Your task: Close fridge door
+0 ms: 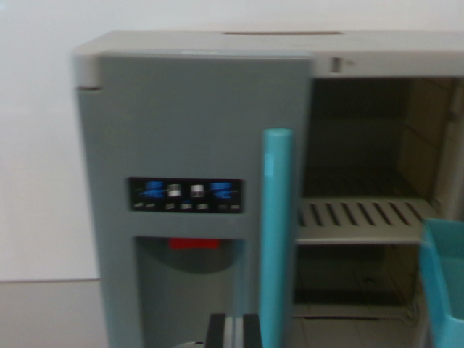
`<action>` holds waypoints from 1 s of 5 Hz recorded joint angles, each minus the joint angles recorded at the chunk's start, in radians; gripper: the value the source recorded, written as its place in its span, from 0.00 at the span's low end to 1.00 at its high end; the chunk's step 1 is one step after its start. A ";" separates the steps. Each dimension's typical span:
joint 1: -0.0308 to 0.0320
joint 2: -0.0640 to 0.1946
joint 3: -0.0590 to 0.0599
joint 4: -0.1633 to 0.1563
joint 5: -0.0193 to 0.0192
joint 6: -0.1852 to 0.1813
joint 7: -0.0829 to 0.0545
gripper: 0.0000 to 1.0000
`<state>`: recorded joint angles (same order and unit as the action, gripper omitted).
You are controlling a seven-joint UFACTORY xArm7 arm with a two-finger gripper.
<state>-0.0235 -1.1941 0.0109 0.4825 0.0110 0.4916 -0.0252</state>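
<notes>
Now | fridge (pixel 196 145) upright | right door (pixel 444 283) open | teal handle (pixel 276 239) vertical

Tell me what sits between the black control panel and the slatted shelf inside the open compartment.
In the wrist view, the upright teal handle stands between the control panel and the slatted shelf.

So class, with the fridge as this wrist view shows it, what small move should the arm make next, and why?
Probably shift toward the wrist view's right, to the open door. The right compartment stands exposed, its slatted shelf visible, while the left door is shut. The claw sits high, before the left door.
</notes>
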 joint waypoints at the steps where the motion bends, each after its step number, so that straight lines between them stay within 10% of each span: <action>1: 0.0000 0.000 -0.046 0.000 0.0000 0.000 0.000 1.00; 2: 0.0000 0.000 -0.046 0.000 0.0000 0.000 0.000 1.00; 3: 0.0000 0.000 -0.108 0.000 0.0000 0.000 0.000 1.00; 4: 0.0000 0.000 -0.108 0.000 0.0000 0.000 0.000 1.00; 5: 0.0000 0.000 -0.173 0.000 0.0000 0.000 0.000 1.00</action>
<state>-0.0235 -1.1936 -0.1623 0.4827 0.0110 0.4916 -0.0252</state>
